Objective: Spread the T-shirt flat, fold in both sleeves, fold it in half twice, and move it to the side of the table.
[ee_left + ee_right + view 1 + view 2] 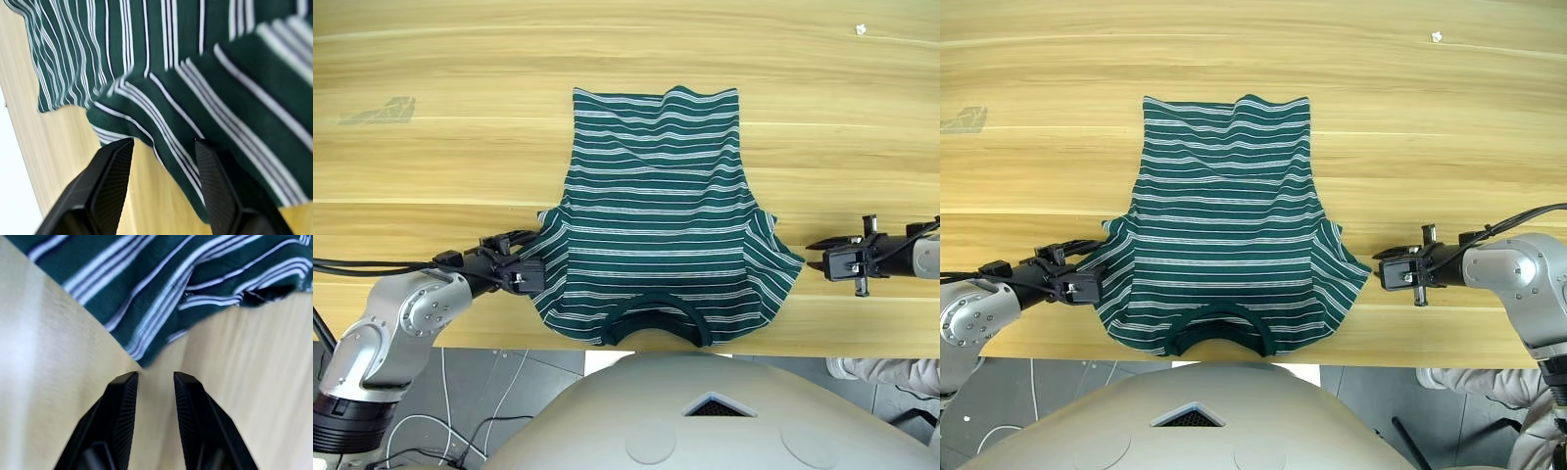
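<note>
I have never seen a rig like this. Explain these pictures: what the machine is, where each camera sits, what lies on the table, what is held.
It is a humanoid robot with two arms, each ending in a two-finger gripper. Two pictures come from cameras in its head, looking down on the wooden table; the other two from each wrist, looking along the fingers. A green striped T-shirt lies on the table, collar toward the robot. The left gripper is open at the left sleeve's edge; the right gripper is open short of the right sleeve. Nothing is held.

Overhead stereo pair; wrists seemingly near T-shirt point(195, 73)
</note>
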